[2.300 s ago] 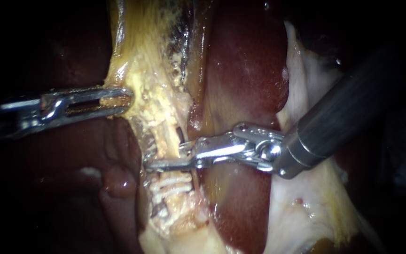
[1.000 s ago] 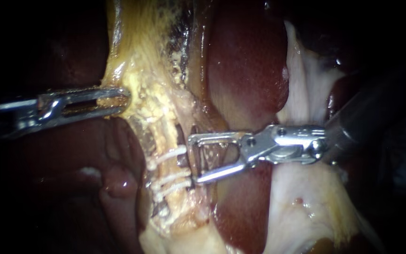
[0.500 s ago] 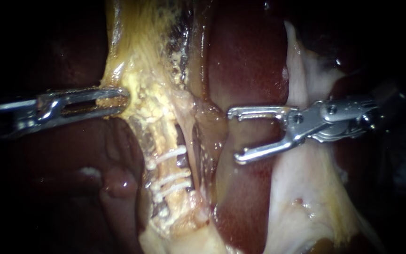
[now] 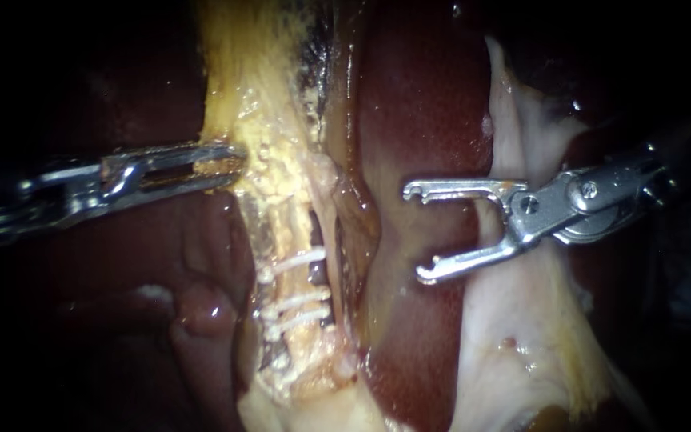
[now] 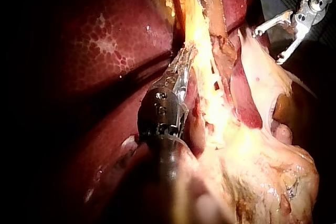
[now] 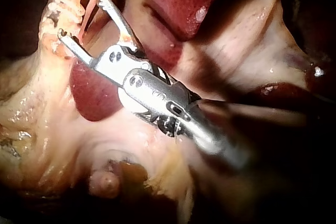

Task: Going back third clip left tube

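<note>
Left of the tube [image 4: 288,232], the left instrument [image 4: 229,160] is pinching tissue [image 4: 269,156] taut, exposing the clips [image 4: 297,260]; the right instrument [image 4: 415,234] is hovering clear, jaws spread.

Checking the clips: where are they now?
In the endoscope view, three white clips cross the tube, below the left instrument and left of the right instrument.

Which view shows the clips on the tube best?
The endoscope view: three white clips cross the tube in plain sight. The right wrist view catches only some, ahead of my right instrument. The left wrist view shows none clearly.
</note>
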Motion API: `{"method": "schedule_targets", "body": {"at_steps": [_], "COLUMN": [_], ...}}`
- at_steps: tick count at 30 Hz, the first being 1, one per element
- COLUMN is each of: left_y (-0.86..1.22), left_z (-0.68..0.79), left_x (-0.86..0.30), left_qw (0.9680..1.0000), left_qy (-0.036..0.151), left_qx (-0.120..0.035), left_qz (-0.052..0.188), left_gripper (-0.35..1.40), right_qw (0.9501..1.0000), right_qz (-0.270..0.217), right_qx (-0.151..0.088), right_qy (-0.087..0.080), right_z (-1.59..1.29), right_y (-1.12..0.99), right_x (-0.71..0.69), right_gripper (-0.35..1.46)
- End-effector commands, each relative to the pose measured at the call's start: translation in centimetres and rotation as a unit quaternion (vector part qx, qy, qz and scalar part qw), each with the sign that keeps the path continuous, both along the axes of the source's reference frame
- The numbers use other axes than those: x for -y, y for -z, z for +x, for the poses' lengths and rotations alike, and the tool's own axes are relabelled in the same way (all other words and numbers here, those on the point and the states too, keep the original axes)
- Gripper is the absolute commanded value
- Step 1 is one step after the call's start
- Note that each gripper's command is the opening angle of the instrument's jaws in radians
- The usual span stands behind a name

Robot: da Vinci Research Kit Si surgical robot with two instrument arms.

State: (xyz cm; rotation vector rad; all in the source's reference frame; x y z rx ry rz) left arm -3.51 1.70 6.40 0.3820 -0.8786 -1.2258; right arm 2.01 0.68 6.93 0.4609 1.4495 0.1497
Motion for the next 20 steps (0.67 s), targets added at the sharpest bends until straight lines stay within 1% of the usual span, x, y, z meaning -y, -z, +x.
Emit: {"method": "schedule_targets", "body": {"at_steps": [1,6,20], "left_y": [-0.02,-0.05,-0.05], "left_z": [-0.03,-0.12,-0.12], "left_x": [0.00,0.02,0.01], "left_qw": [1.0000,1.0000,1.0000], "left_qy": [-0.001,-0.005,-0.005], "left_qx": [0.001,0.000,0.001], "left_qz": [0.000,0.003,0.003], "left_gripper": [-0.35,-0.35,-0.35], "right_qw": [1.0000,1.0000,1.0000], "right_qz": [0.000,0.000,0.000], "right_qx": [0.000,0.000,0.000], "right_qy": [0.000,0.000,0.000], "right_z": [0.00,0.00,-0.02], "right_y": [0.00,0.00,0.00], "right_x": [0.00,0.00,0.01], "right_gripper": [0.60,0.60,0.60]}}
